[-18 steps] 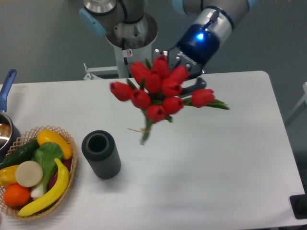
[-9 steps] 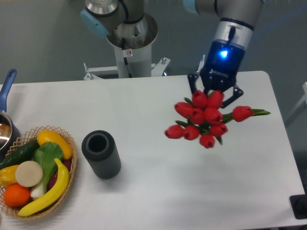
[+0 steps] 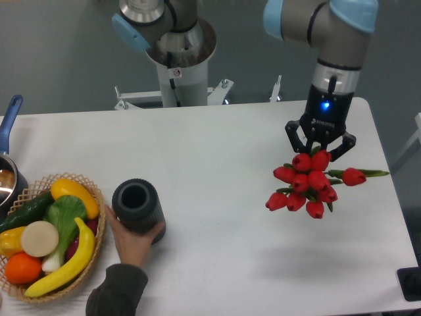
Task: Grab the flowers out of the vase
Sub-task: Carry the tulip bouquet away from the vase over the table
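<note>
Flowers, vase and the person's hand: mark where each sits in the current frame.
flowers (image 3: pixel 308 188), fixed camera, on the red buds in the middle of the bunch.
vase (image 3: pixel 155 212), fixed camera, on its ribbed dark grey side wall.
hand (image 3: pixel 129 242), fixed camera, on the back of the hand below the vase.

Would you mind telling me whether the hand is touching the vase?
Touching. The fixed camera shows the hand cupped against the lower side of the vase, with no gap between them.
</note>
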